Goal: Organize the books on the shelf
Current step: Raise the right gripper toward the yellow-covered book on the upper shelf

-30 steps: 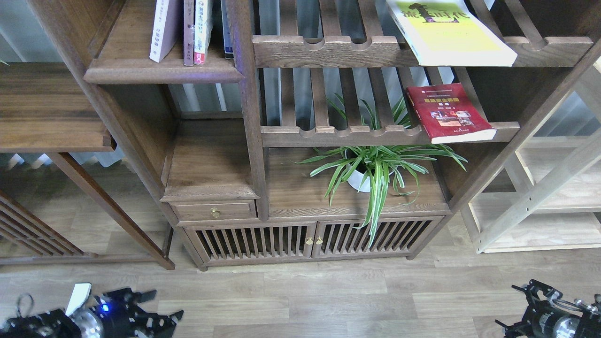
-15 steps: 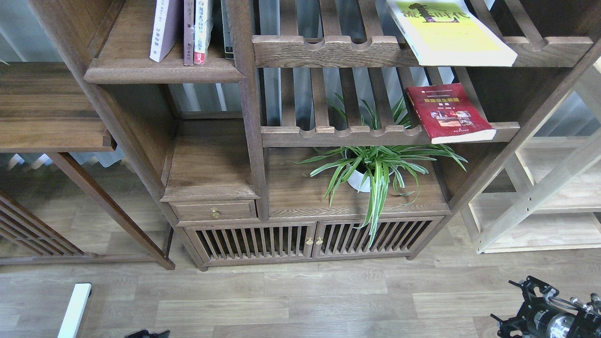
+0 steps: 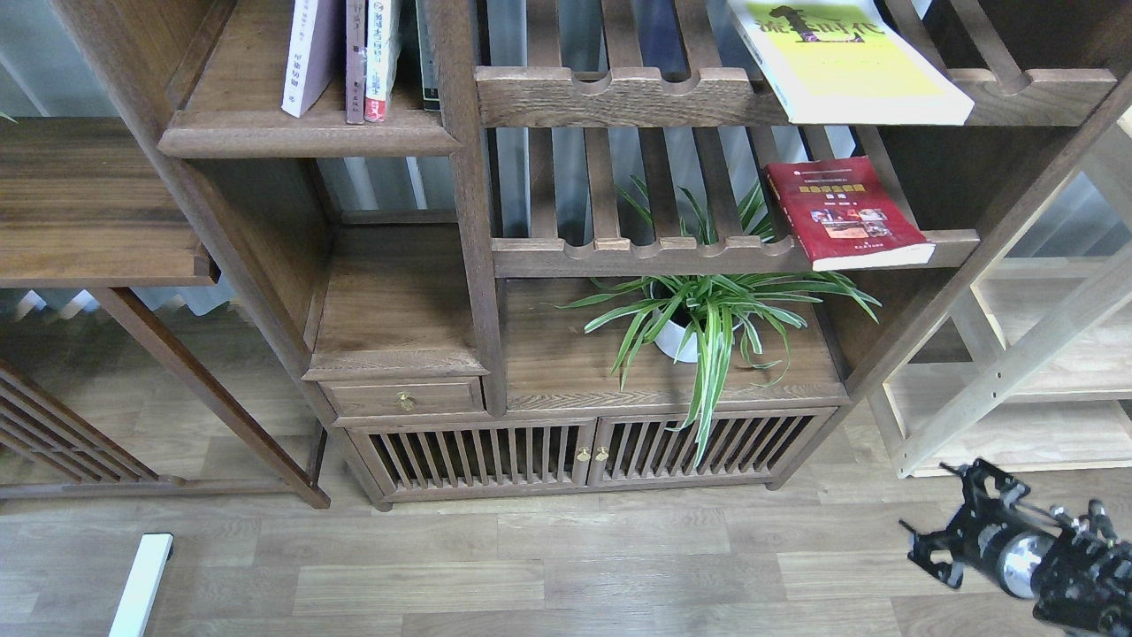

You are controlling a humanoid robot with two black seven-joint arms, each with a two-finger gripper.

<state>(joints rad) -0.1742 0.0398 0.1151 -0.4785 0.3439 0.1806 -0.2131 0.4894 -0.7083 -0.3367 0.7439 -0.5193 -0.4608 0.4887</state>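
Books: several upright on the shelf (image 3: pixel 309 133), a yellow-green book (image 3: pixel 845 57) and a red book (image 3: pixel 845 212) flat on two slatted racks (image 3: pixel 619 93); titles unreadable. Right gripper (image 3: pixel 951 522) empty, fingers spread

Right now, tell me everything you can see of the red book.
The red book is a thin paperback with a yellow title band, small pictures on its cover and white page edges. It lies flat, cover up, at the right end of the lower slatted rack, one corner jutting past the notched front rail. Nothing grips it.
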